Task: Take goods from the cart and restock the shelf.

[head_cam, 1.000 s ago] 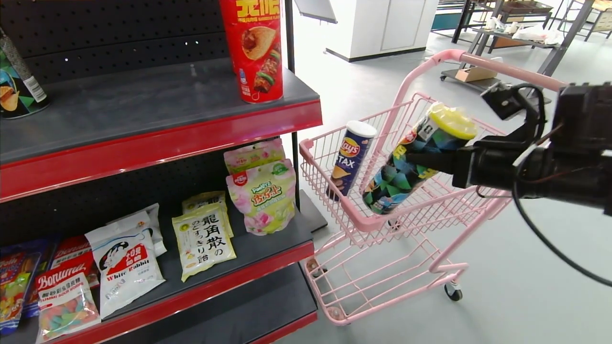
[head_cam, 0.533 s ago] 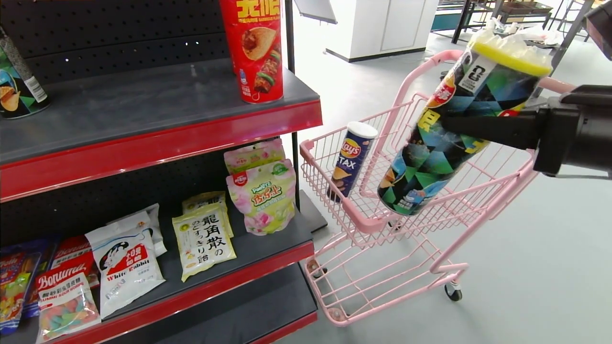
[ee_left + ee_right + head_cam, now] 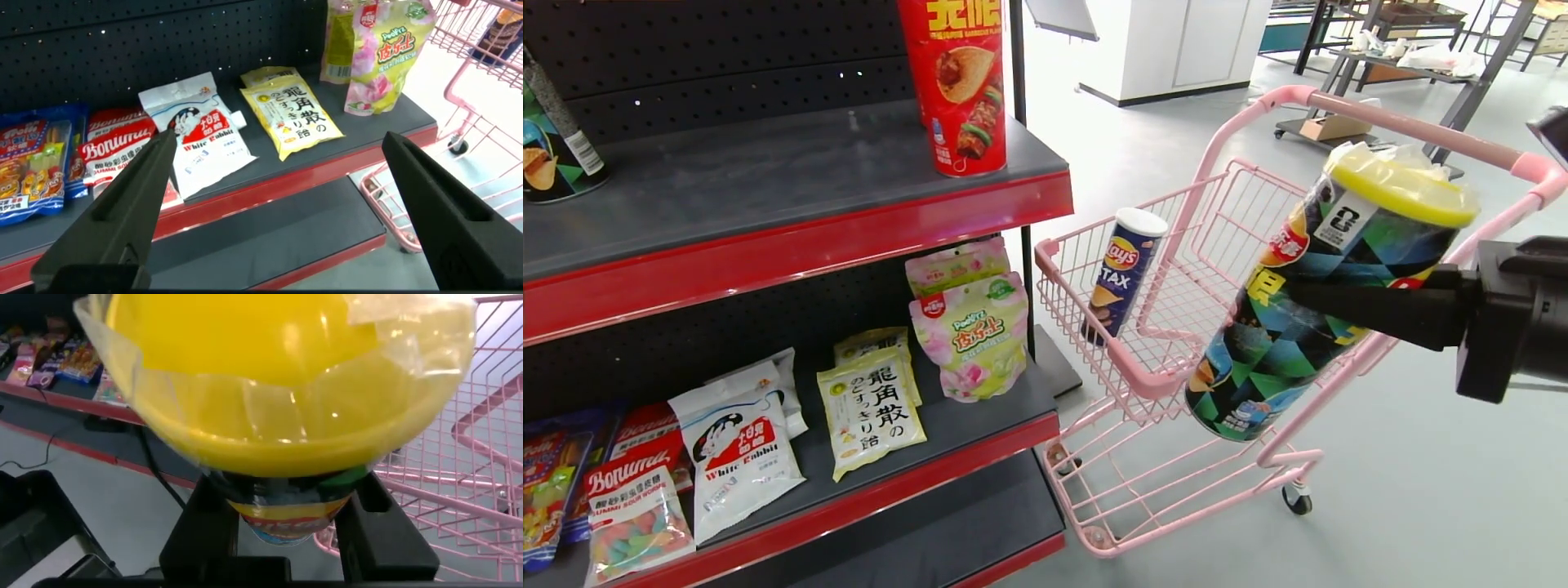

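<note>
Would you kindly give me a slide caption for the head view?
Right gripper holds a yellow-lidded chip can, tilted, by the pink cart.

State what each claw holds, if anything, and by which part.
The right claw grips the chip can around its upper body, below the yellow lid. The left claw is open and empty.

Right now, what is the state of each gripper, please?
Left gripper: open, empty.
Right gripper: shut on the yellow-lidded chip can.
</note>
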